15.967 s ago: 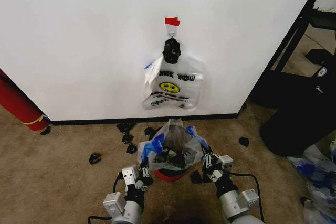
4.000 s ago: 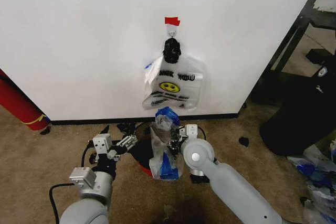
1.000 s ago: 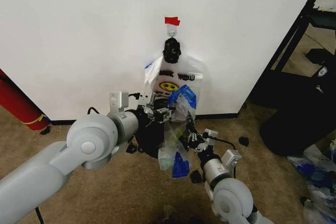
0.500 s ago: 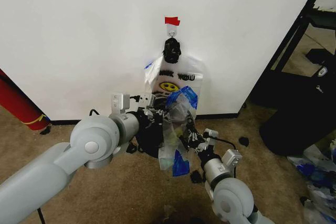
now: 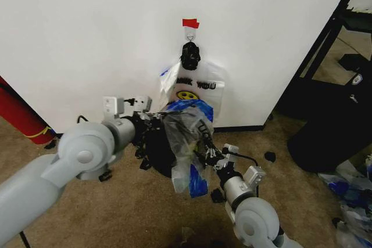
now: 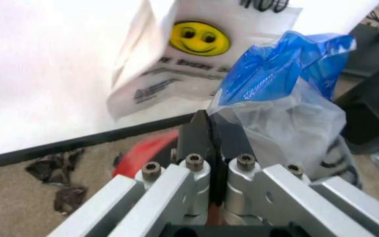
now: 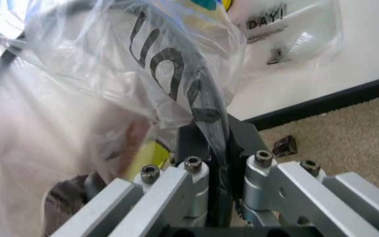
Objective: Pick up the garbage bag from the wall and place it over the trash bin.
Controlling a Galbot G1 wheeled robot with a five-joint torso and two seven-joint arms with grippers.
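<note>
Both end effectors, left (image 5: pixel 152 121) and right (image 5: pixel 208 156), pinch garbage bag (image 5: pixel 185 137) above trash bin (image 5: pixel 158 149); bin not yet lined.

Garbage bag (image 5: pixel 187 143) before wall (image 5: pixel 87 39); trash bin (image 5: pixel 158 152) behind it.

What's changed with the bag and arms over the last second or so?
The left gripper, jaws shut on the thin see-through garbage bag with blue patches, has pulled its edge toward the robot's left, spreading the bag wider above the dark round trash bin. The right gripper stays clamped on the bag's other side. The white smiley-face bag still hangs on the white wall.
</note>
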